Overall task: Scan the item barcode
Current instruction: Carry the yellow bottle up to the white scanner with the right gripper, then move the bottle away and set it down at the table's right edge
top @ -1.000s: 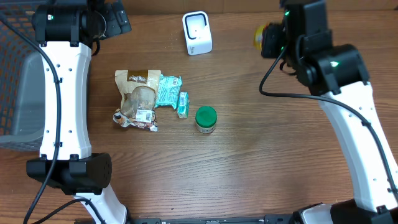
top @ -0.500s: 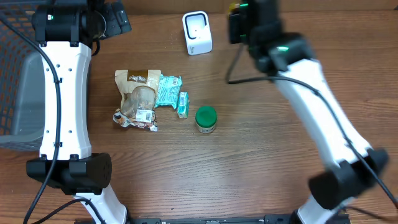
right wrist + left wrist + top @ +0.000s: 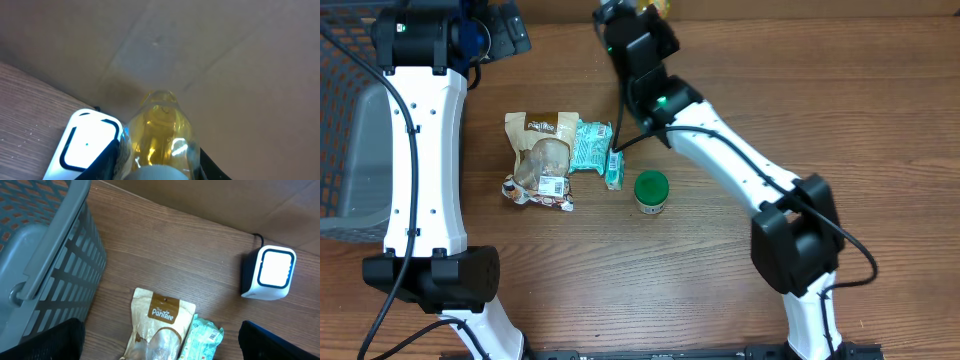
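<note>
Yellow bottle [image 3: 160, 125] clamped in right claw [image 3: 157, 167] — near scanner [image 3: 85, 145]; left claw [image 3: 165, 340] spread wide.

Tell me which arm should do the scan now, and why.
Right. The right gripper is shut on the yellow bottle, just beside the scanner. The left gripper is open and empty, near the basket.

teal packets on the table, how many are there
2. The larger teal packet lies against the brown pouch's right edge; the smaller teal packet sits just right of it, near the green-lidded jar. More could be hidden under the pouch.
</note>
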You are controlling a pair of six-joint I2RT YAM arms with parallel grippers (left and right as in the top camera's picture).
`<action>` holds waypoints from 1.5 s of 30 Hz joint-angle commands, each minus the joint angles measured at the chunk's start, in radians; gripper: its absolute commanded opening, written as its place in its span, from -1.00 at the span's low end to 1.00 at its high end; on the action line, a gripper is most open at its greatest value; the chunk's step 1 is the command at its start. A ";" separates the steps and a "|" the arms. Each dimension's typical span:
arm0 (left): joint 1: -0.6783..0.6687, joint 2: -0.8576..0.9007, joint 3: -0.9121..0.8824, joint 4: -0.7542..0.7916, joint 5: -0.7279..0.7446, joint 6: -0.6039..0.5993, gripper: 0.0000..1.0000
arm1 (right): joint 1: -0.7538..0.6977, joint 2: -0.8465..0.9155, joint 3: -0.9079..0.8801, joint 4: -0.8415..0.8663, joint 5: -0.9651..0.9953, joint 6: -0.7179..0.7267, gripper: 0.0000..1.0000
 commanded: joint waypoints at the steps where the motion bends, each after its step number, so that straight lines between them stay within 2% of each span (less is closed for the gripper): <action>1: -0.001 -0.006 0.019 0.001 -0.003 -0.003 0.99 | 0.012 0.053 0.023 0.057 0.054 -0.092 -0.93; 3: -0.001 -0.006 0.019 0.001 -0.003 -0.003 0.99 | 0.011 0.087 0.023 0.103 0.079 -0.095 -0.93; 10: -0.001 -0.006 0.019 0.001 -0.003 -0.003 0.99 | 0.010 0.169 0.023 0.225 0.080 -0.250 -0.93; 25: -0.001 -0.006 0.019 0.001 -0.003 -0.003 0.99 | 0.003 0.227 0.025 0.227 0.104 -0.248 -0.93; 32: -0.001 -0.006 0.019 0.001 -0.003 -0.003 0.99 | 0.014 0.131 0.025 0.222 0.201 -0.233 -0.92; 37: -0.001 -0.006 0.019 0.001 -0.003 -0.003 0.99 | 0.005 -0.008 0.025 0.129 0.194 -0.097 -0.93; 45: -0.001 -0.006 0.019 0.001 -0.003 -0.003 0.99 | -0.080 -0.209 0.025 -0.427 -0.079 0.359 -0.91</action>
